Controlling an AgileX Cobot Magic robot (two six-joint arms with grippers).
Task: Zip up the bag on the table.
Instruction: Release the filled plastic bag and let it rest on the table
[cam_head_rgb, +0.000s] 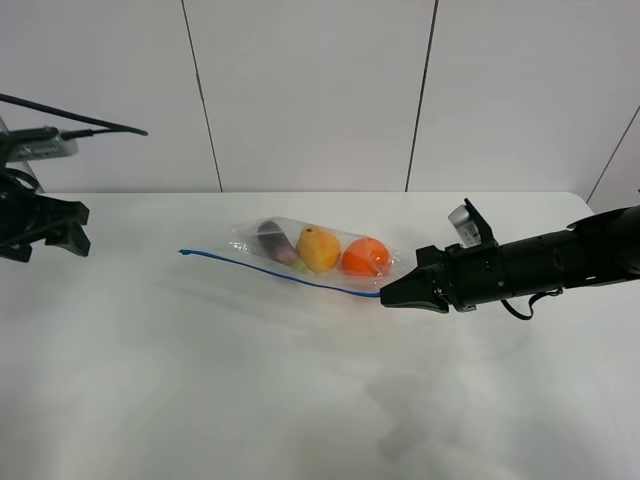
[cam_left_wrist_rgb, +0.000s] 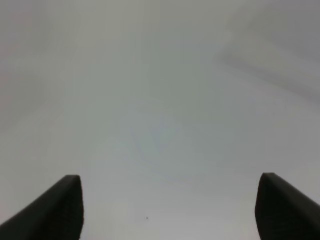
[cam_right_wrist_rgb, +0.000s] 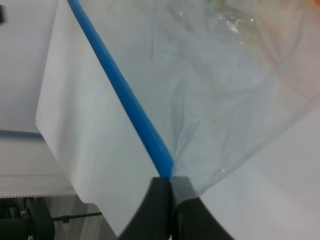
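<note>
The bag (cam_head_rgb: 318, 254) lies near the middle of the table (cam_head_rgb: 300, 400), toward its far edge, stretched from left to right in the high view. It is clear, crinkled plastic, and 3 things show inside it in a row: a purple eggplant (cam_head_rgb: 274, 241) at the left, a yellow fruit (cam_head_rgb: 318, 249) in the middle and an orange (cam_head_rgb: 365, 257) at the right. A small green bit sits just below the eggplant, too small to identify. The blue zipper strip (cam_head_rgb: 275, 270) runs along the bag's near edge, from a free end at the left to the right gripper (cam_head_rgb: 383, 297) at the right.

The right gripper's jaws are closed on the end of that strip; the right wrist view shows the 2 fingertips (cam_right_wrist_rgb: 159, 200) pressed together with the blue strip (cam_right_wrist_rgb: 122, 92) running straight out from between them, and the clear plastic fanning away beside it.

The left gripper (cam_head_rgb: 50, 228) hangs at the far left edge of the table, well apart from the bag. Its jaws stand wide apart over bare white surface, holding nothing.

No readable writing or label shows on the bag.
</note>
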